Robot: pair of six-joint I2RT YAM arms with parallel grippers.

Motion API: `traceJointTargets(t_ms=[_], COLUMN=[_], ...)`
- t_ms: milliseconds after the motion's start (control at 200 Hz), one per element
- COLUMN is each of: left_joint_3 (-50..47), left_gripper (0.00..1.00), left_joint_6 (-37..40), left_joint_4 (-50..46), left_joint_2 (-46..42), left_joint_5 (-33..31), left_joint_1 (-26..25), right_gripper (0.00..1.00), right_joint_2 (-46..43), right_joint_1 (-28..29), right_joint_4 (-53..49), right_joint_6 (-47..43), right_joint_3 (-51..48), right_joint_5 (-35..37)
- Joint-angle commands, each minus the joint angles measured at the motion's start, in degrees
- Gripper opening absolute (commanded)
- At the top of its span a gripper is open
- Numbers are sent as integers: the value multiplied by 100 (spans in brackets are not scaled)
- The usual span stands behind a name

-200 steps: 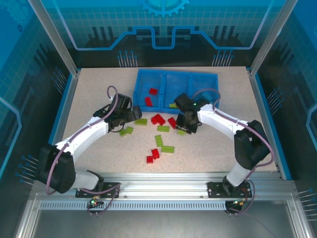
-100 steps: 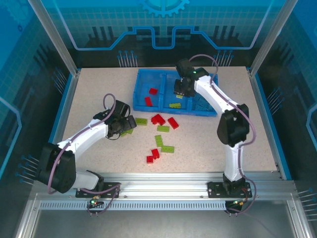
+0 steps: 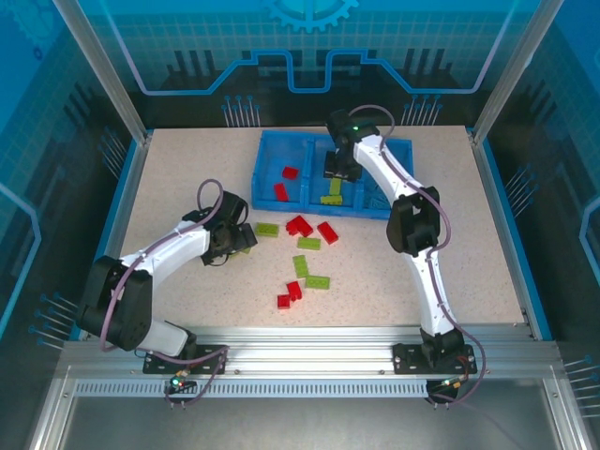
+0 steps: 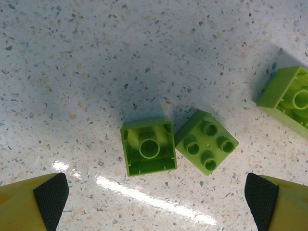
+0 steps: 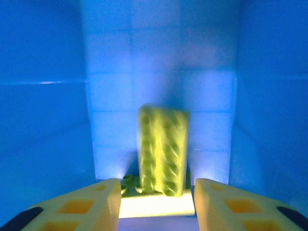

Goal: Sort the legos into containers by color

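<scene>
Now the right pincer [image 5: 158, 192], slightly apart, releases a green lego [image 5: 162, 151] into the middle container [image 5: 144, 57]. Next, the wide-apart left pincer [image 4: 156, 192] must clamp the upturned lego [image 4: 148, 153] below it.

The left arm [image 3: 173, 248] and the right arm [image 3: 427, 281] are built of white links joined by black housings, with mauve-grey cables [image 3: 208, 184] looped alongside. The left gripper [image 4: 156, 195] is fitted with yellow fingers [image 4: 17, 211] faced with black pads [image 4: 50, 195], the right gripper with pale fingers patched with orange.
</scene>
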Motion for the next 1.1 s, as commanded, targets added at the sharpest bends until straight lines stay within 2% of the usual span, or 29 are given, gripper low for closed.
traceJointTargets(t_ms=[0,85,330,550,950,1010,1090], left_joint_3=[-36,-112,-113,-148,-420,-416,-404], left_gripper=[99,98,96,87,73,68,57], left_joint_6=[-309,-452,-618,-705,-777,-766,-763], left_joint_4=[-158,-67,95,249,506,543,588], left_joint_2=[15,14,209,446,542,589,661], left_joint_5=[99,201,487,574,627,638,637], left_joint_1=[101,199,390,493,631,648,664], right_gripper=[51,65,79,80,82,82,82], right_joint_2=[42,33,-577,-1299,-1345,-1356,-1386], right_joint_1=[-86,-86,59,81,30,37,31], right_joint_4=[-222,-219,143,463,341,332,315], right_joint_6=[-116,-168,-233,-140,-189,-189,-202], right_joint_3=[118,119,-532,-1162,-1214,-1245,-1269], right_joint_5=[-129,-237,-428,-568,-518,-497,-449])
